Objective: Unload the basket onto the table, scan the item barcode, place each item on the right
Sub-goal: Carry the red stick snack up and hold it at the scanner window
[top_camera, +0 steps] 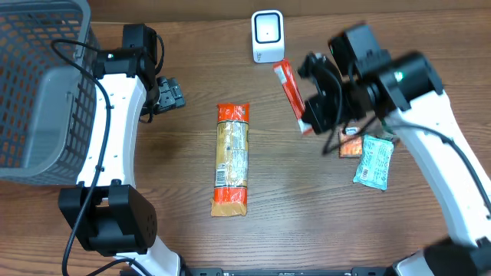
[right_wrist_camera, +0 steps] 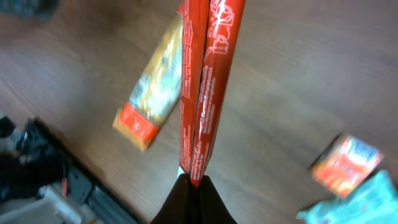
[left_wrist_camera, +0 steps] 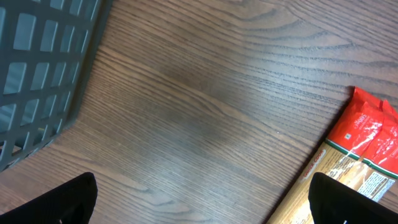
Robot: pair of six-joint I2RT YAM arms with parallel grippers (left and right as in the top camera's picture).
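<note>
Right claw (right_wrist_camera: pixel 193 188) pinches red packet (top_camera: pixel 289 90) by one end, far end near white scanner (top_camera: pixel 267 34). Left claw (top_camera: pixel 170 93) spread wide over desk (top_camera: pixel 307 222).

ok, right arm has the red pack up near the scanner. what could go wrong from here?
1. The right tool pinches the red packet at one end only; the long free end could swing or slip.
2. No barcode shows on the red packet in any view, so it may face away from the white scanner.
3. The orange packet and teal packet lie close beside the tool; a low swing could knock them.
</note>
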